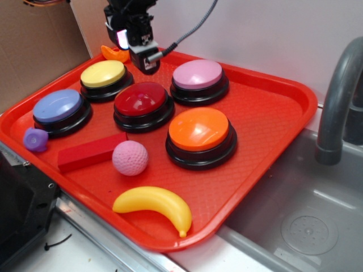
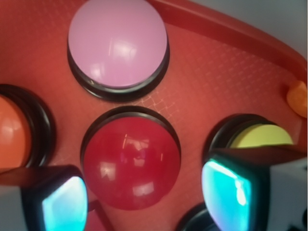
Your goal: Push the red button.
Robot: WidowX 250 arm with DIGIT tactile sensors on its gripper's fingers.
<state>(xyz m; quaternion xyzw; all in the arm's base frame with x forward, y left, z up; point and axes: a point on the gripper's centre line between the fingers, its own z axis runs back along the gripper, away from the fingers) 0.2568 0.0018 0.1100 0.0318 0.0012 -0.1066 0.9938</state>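
the red button (image 1: 143, 101) sits in the middle of the red tray (image 1: 266, 113), ringed by the yellow button (image 1: 104, 74), pink button (image 1: 198, 75) and orange button (image 1: 199, 130). to press it well, the gripper (image 1: 143, 56), hanging above its far edge, should centre over the dome and come straight down. the jaws are spread wide and hold nothing, touching nothing.
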